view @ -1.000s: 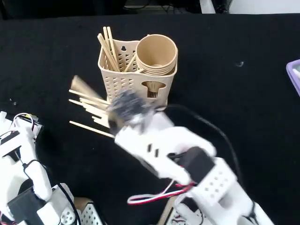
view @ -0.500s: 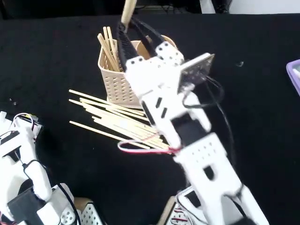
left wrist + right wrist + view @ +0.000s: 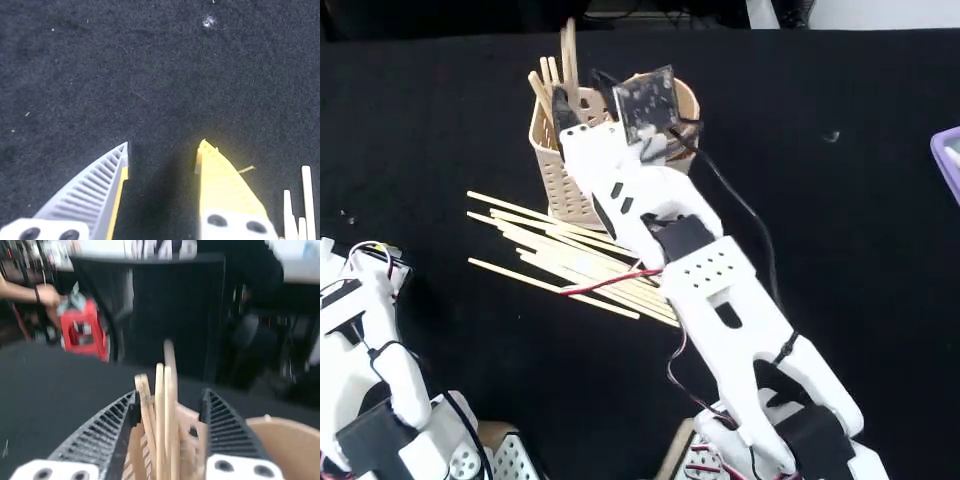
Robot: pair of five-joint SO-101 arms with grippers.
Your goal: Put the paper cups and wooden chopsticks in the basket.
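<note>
Soft, even overhead light falls on the matte black surface (image 3: 860, 260), and the white arm (image 3: 720, 290) stands out bright against it. A soft shadow pools under the left tool (image 3: 164, 146). Behind the right tool (image 3: 170, 402), the far room glows bright.

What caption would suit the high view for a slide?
Right gripper over the basket, which holds paper cups and upright chopsticks; loose chopsticks lie on the black table beside it.
</note>
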